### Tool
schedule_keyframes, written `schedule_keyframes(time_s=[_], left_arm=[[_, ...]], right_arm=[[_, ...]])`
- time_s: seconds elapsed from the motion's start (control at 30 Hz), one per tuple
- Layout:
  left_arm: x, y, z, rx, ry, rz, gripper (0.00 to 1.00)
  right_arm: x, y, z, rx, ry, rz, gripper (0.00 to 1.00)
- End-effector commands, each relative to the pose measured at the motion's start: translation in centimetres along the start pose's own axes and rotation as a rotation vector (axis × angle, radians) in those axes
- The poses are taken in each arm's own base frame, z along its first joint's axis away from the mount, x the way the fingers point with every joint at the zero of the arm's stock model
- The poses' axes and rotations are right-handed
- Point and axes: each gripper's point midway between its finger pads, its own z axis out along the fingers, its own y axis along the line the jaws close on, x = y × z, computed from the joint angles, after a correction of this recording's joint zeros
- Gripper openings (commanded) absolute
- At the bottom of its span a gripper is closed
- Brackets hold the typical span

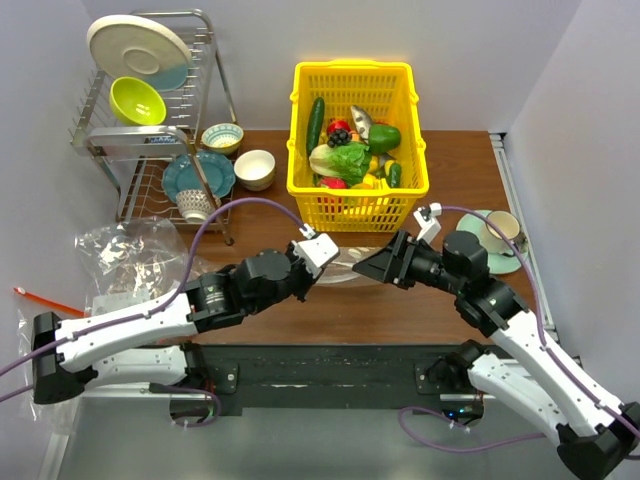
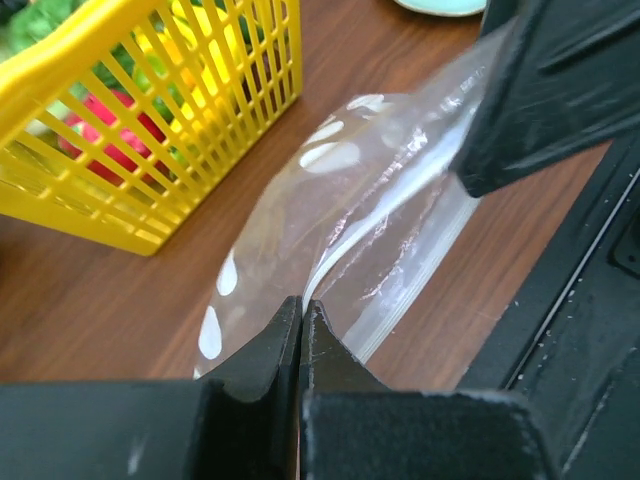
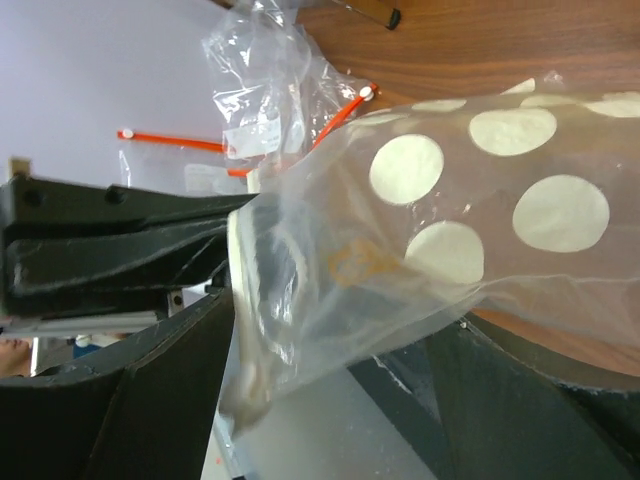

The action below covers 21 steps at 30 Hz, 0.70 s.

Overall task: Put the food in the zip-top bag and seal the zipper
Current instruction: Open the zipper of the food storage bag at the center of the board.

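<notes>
Left gripper pinched tight on the zip-top bag's edge. Right gripper has its jaws spread, the dotted plastic draped between them. Just beyond, the yellow basket holds the food.

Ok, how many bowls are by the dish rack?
4: a lime green bowl and a small patterned bowl on the rack, another patterned bowl and a white bowl on the table beside it. Others may be hidden.
</notes>
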Motion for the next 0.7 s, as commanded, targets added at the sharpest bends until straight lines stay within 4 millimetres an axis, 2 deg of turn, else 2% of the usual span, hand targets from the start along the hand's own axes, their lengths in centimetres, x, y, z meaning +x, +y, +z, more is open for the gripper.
schedule_keyframes(time_s=[0.0,0.03,0.17,0.23,0.43,0.67], left_arm=[[-2.4,-0.8,-0.3,0.022,-0.015,-0.118,0.00],[-2.4,-0.8,-0.3,0.022,-0.012,-0.120,0.00],[-2.9,-0.8,-0.6,0.023,-0.025,-0.142,0.00],[-3.2,-0.9,-0.8,0.026,-0.028,-0.161,0.00],[-4.7,-1.4,-1.3,0.050,-0.039,-0.227,0.00],[-5.2,-1.8,-1.9,0.083,-0.051,-0.252,0.00]], right_arm=[[-1.5,3.5,-2.0,-0.155,-0.115,-0.138,0.80],[-1.6,3.6,-2.3,-0.156,-0.123,-0.149,0.91],[-2.1,4.0,-3.2,-0.131,-0.141,-0.194,0.98],[-1.9,3.6,-3.1,-0.110,-0.125,-0.201,0.94],[-1.8,4.0,-1.7,-0.139,-0.082,-0.163,0.75],[-1.9,4.4,-0.1,-0.147,-0.047,-0.150,0.71]])
